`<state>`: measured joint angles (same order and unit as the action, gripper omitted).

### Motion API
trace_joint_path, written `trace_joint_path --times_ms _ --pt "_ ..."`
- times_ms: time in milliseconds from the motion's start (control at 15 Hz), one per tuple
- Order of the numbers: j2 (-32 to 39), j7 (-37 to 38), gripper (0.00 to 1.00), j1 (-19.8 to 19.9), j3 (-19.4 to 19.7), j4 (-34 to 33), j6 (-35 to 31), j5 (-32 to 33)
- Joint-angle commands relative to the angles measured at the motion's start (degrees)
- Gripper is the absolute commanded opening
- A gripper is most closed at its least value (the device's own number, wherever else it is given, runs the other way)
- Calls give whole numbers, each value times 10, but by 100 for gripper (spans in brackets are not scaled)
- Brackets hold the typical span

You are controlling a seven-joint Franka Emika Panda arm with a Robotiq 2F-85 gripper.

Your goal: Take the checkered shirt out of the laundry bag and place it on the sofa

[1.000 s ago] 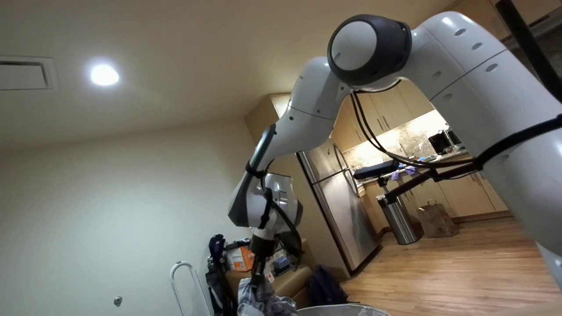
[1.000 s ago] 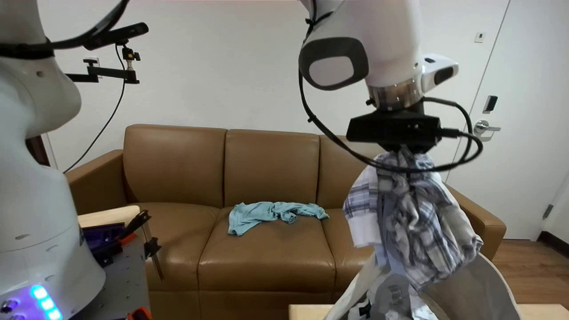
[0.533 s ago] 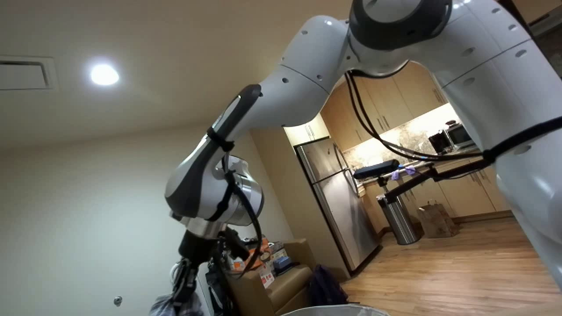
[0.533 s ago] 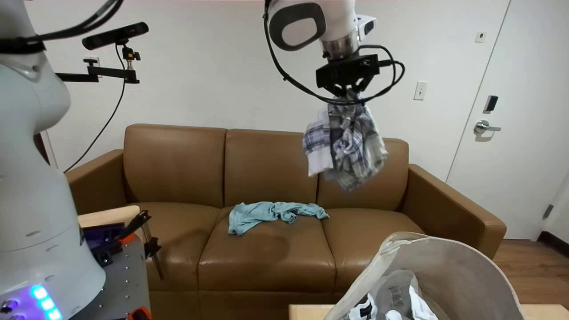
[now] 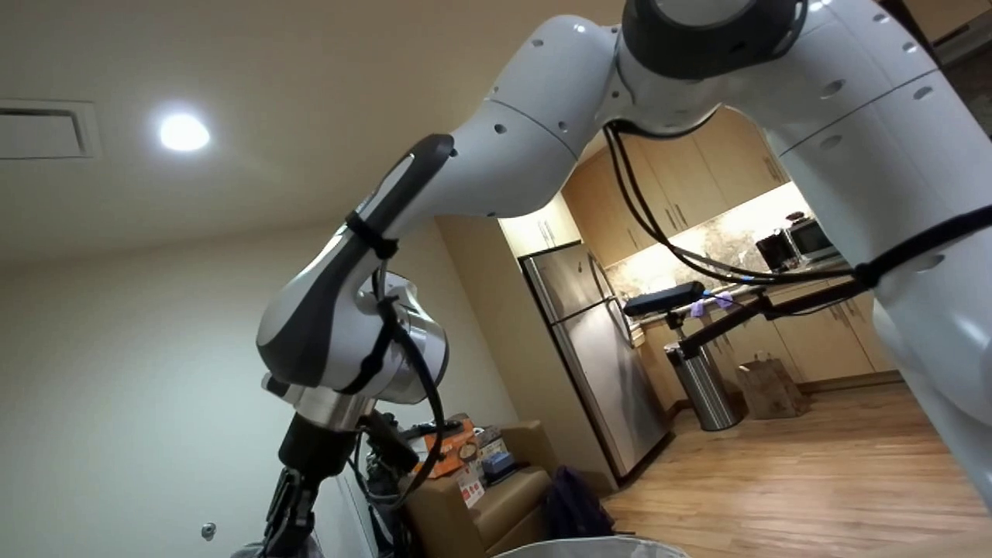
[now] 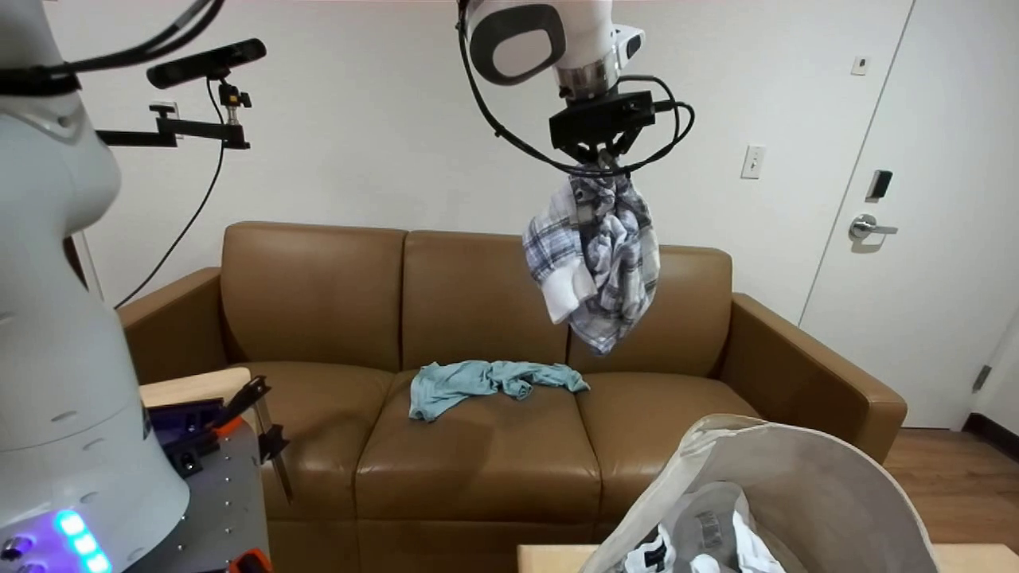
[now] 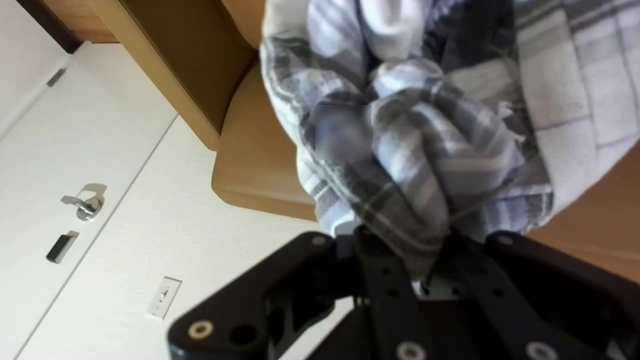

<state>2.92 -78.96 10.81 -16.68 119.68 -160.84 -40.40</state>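
The checkered shirt point(image 6: 597, 255), white, blue and grey plaid, hangs bunched in the air before the sofa's back in an exterior view. It also fills the upper part of the wrist view point(image 7: 440, 140), and only its top shows in an exterior view point(image 5: 249, 551). My gripper point(image 6: 603, 155) is shut on the shirt's upper end, with cloth pinched between the fingers in the wrist view point(image 7: 415, 240). The brown sofa point(image 6: 478, 469) stands below and behind the shirt. The pale laundry bag point(image 6: 828, 469) stands open at the lower right, apart from the shirt, with white and grey items inside.
A teal cloth point(image 6: 478, 382) lies on the sofa's middle seat. The sofa's armrest point(image 6: 820, 366) rises at the right. A light wooden surface point(image 6: 553, 559) is beside the bag. A camera on a bracket point(image 6: 207, 64) stands near the arm's base. Boxes point(image 5: 457, 449) sit on a brown seat.
My gripper has lifted the shirt up clear of the bag and carried it leftward in the view of the sofa. In the last half second it moves slightly further left, and the shirt swings.
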Motion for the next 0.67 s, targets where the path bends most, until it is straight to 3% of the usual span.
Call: trace_joint_path --times_ms 0,267,400,533,600 --pt "74 -70 8 -27 -41 -72 17 -56" --pt "189 -43 8 -72 -83 -151 66 -23" --pt "262 -57 8 -107 -84 -204 96 -44" --pt "322 -88 8 -109 -108 -252 125 -60" --pt "262 -48 14 -122 -84 -186 94 -42"
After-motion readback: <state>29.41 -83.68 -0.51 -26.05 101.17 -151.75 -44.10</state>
